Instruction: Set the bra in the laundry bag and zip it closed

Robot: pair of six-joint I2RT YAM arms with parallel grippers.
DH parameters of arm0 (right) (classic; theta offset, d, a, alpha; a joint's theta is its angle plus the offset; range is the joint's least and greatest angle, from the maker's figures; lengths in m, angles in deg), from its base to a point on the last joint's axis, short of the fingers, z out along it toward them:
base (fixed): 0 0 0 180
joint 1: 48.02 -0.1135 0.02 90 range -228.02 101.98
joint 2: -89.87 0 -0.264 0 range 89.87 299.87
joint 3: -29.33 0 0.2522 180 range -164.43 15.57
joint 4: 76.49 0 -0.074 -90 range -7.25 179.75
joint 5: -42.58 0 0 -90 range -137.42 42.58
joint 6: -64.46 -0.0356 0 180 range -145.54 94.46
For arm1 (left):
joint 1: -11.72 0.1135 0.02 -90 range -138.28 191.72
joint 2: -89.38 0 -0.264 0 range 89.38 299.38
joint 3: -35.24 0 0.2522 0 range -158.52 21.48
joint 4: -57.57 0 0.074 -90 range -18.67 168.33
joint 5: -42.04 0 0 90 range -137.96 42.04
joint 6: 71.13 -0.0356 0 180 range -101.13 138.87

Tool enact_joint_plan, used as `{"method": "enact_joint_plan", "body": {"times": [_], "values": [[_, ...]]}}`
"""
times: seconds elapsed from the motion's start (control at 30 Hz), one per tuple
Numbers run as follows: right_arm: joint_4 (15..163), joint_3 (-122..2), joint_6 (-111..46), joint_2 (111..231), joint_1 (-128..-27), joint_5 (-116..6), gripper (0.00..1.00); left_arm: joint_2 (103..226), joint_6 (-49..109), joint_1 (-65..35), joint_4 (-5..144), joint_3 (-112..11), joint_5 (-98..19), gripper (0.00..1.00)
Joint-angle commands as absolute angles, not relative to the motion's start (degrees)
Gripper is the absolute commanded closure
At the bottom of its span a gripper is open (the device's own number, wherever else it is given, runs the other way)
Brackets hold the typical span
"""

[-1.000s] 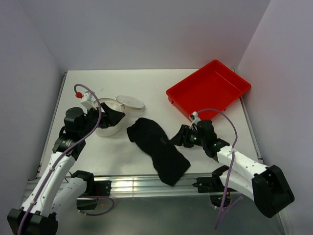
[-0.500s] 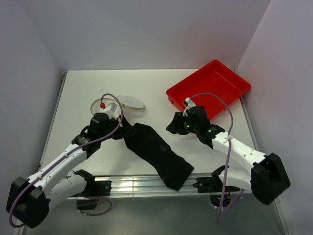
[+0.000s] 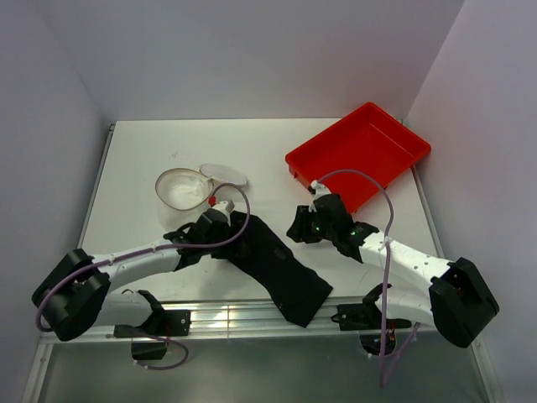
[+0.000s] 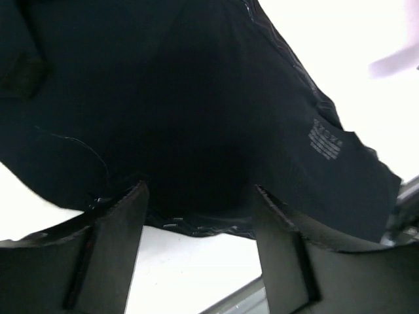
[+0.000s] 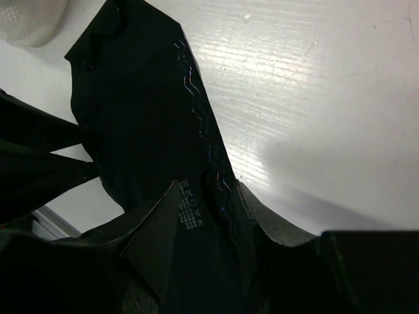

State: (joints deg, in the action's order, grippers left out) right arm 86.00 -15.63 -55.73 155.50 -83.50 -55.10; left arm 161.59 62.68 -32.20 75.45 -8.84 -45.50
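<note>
We see the black bra [image 3: 277,260] lying flat on the table [image 3: 151,151], outside the open bag [image 3: 180,189], which sits near its far end. Our left gripper [image 4: 200,190] hangs over that end, fingers spread apart. Our right gripper [image 5: 207,186] is at the bra's right edge, its fingers apart too.

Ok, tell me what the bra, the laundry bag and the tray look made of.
The bra: soft matte black fabric, with zigzag stitching and a printed label. The laundry bag: translucent white mesh, probably synthetic. The tray: smooth red plastic, judging by its rigid moulded rim.
</note>
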Motion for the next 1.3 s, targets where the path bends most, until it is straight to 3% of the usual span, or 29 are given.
{"method": "enact_joint_plan", "body": {"times": [0.0,0.27,0.3,0.33,0.37,0.4,0.57,0.8,0.9,1.27], "values": [[88.3,-14.7,-56.4,153.0,-83.9,-53.2,0.54,164.3,61.7,-35.0,72.8,-12.6,-51.6,0.32],[89.5,-14.1,-56.7,148.9,-83.9,-52.4,0.55,172.9,59.1,-38.8,74.8,-15.4,-60.6,0.48],[89.5,-14.1,-56.7,148.8,-83.9,-52.6,0.55,174.4,58.7,-39.0,74.5,-15.6,-61.1,0.68],[89.5,-14.0,-56.2,148.8,-83.8,-53.5,0.55,175.1,58.6,-39.0,73.4,-15.5,-61.1,0.83],[89.6,-14.1,-55.9,148.8,-83.9,-53.9,0.54,175.5,58.5,-39.0,72.7,-15.3,-61.3,0.95],[91.1,-14.1,-55.4,149.3,-84.0,-55.4,0.53,175.7,58.2,-39.0,72.5,-15.3,-61.5,1.0],[92.6,-15.1,-52.7,150.0,-83.9,-58.7,0.44,170.0,57.3,-39.0,71.9,-15.3,-59.8,1.0],[95.8,-17.1,-49.0,152.1,-83.8,-63.2,0.16,156.8,55.3,-38.9,73.0,-18.1,-54.0,1.0],[98.5,-17.0,-48.1,152.4,-83.4,-65.7,0.09,153.1,54.1,-38.8,72.9,-19.1,-50.4,1.0],[102.8,-13.3,-45.5,142.5,-80.3,-75.7,0.03,144.1,52.0,-36.2,73.1,-23.8,-39.1,1.0]]}}
